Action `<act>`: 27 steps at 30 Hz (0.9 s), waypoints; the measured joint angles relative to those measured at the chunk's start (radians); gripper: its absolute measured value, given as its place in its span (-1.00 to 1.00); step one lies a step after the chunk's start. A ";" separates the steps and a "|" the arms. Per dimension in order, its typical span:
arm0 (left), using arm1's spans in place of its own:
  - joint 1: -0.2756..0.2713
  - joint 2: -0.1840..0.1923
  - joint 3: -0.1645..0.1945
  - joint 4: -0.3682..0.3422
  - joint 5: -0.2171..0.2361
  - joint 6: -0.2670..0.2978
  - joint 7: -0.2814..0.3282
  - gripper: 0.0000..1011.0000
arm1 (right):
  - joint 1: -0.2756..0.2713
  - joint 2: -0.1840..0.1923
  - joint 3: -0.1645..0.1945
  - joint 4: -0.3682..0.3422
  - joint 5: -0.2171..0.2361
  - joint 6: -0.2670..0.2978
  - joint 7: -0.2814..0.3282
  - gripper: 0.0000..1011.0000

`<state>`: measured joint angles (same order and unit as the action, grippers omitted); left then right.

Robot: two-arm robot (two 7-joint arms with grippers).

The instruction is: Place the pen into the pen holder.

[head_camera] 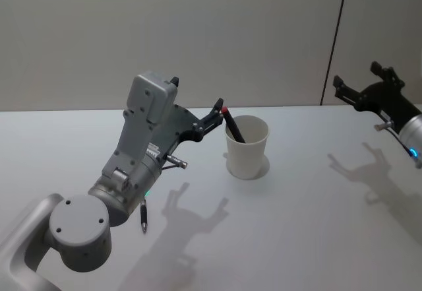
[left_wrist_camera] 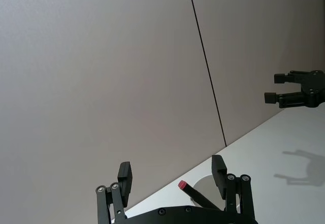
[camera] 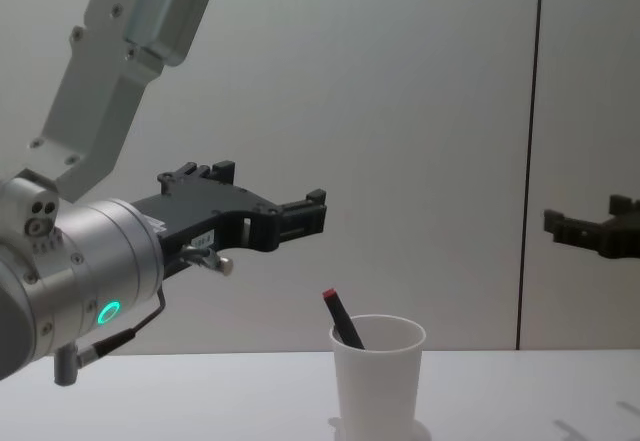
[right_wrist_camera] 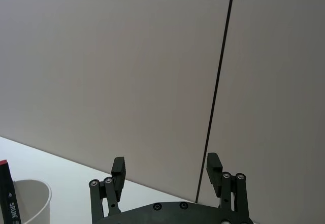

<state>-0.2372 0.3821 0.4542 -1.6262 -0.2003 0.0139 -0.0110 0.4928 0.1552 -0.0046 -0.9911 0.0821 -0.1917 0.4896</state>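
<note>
- Left gripper hung wide open and held nothing, just above the pen holder and to its left.
- From the chest view we saw clear air between its jaws and the pen.
- Right gripper was also open and empty, raised well apart at the right side, still moving.
- Pen stood inside the pen holder on a lean. Its lower end was down in the cup and its red cap poked out over the rim on the side facing the left gripper.
- We judged the placing not done, with another pen still on the table.
- Risk 1: the nearer finger sat close to the red cap, so a low or sideways move could clip it and lever the pen out.
- Risk 2: the holder was a light paper cup with 1 pen leaning on 1 side of its rim. Any knock could tip it over on the table.
- Contents: 1 pen and nothing else we could see. The cup's bottom was hidden.
- We would go straight up first, then to the pen on the table.
</note>
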 joint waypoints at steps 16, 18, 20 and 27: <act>0.000 0.000 0.000 0.000 0.000 0.000 0.000 0.98 | -0.090 0.036 0.039 -0.121 -0.001 0.067 0.011 0.98; 0.000 0.000 0.000 0.000 0.000 0.000 0.000 0.98 | -0.100 0.040 0.045 -0.133 -0.001 0.073 0.014 0.98; 0.000 0.000 0.000 0.000 0.000 0.000 0.000 0.98 | -0.106 0.044 0.048 -0.140 0.000 0.077 0.015 0.98; 0.000 0.000 0.000 0.000 0.000 0.000 0.000 0.98 | -0.127 0.056 0.059 -0.166 0.001 0.090 0.022 0.98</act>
<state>-0.2372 0.3821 0.4542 -1.6262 -0.2003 0.0139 -0.0110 0.3657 0.2108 0.0547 -1.1566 0.0832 -0.1018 0.5119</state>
